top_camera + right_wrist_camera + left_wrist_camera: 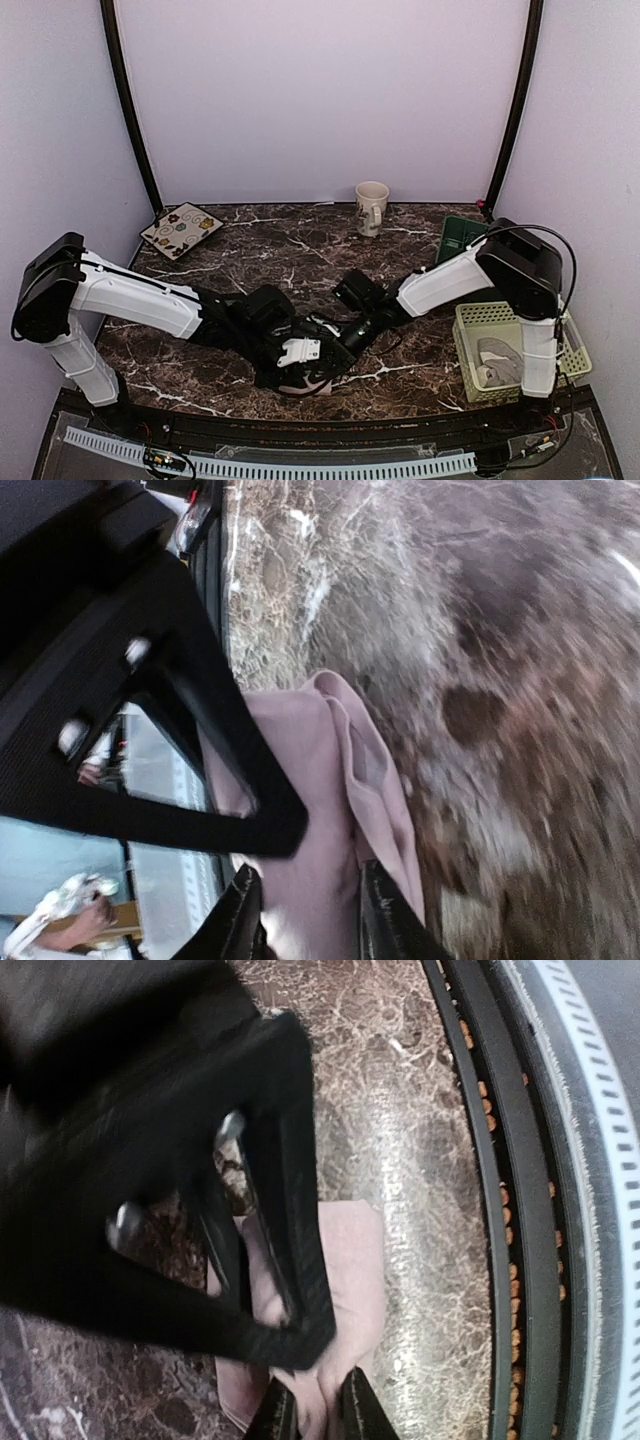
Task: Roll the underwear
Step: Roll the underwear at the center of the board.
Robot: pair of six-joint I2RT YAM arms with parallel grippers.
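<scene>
Pink underwear (305, 383) bunched at lower centre of the top view, on the marble table (300, 250) near its front edge. Left gripper (315, 1415) pinched onto the cloth. Right gripper (310, 925) astride a fold; clamped or loose, cannot tell.

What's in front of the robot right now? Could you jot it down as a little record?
garment: pink underwear, near edge of the table, between both arms
left claw: closed on the pink underwear
right claw: cloth between its fingers, grip unclear
back: mug, upright
right side: basket holding a grey cloth
</scene>
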